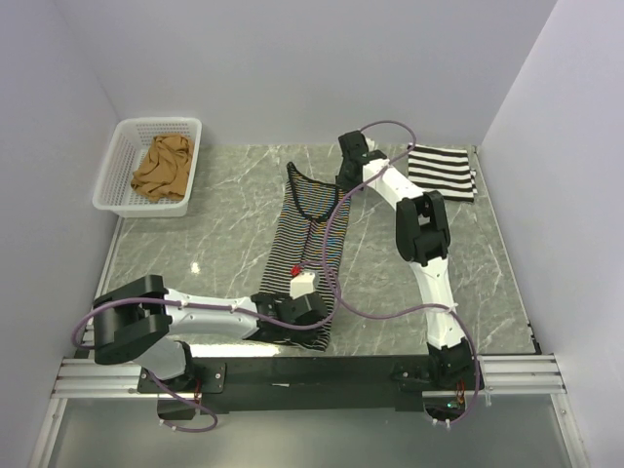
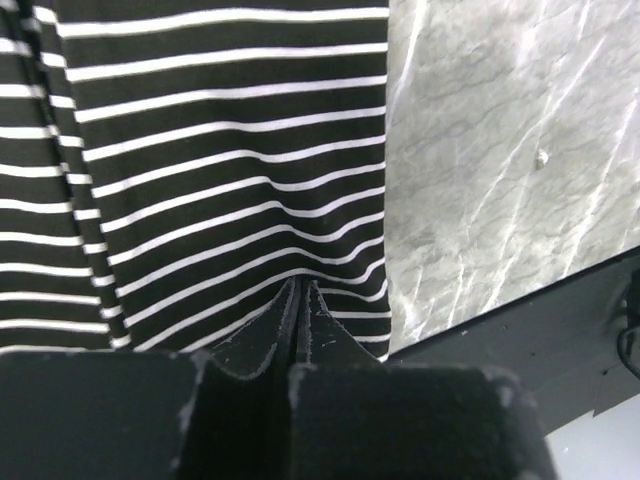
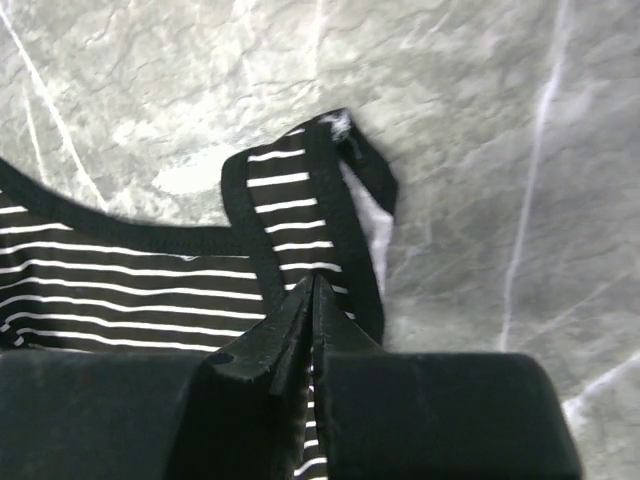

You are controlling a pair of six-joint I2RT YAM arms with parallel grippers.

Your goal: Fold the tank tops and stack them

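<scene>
The thin dark striped fabric tank top (image 1: 297, 244) lay stretched lengthwise along the middle of the grey marble-patterned table (image 1: 224, 214), with its neckline and straps at the far end and its hem at the near edge. That is probably the flattened layout a fold needs. The left gripper (image 2: 300, 292) was clenched on the fabric near the hem's right corner. The right gripper (image 3: 312, 285) was pinched shut on the right shoulder strap at the far end. Holding both ends of the same long side seemed meant to let that edge be carried across in one piece. The bold black-and-white striped tank top (image 1: 441, 171) sat already folded at the far right, likely the base of the stack. The plain tan-brown tank top (image 1: 164, 168) lay crumpled in the white plastic mesh basket (image 1: 109, 185) at the far left, not yet handled.
</scene>
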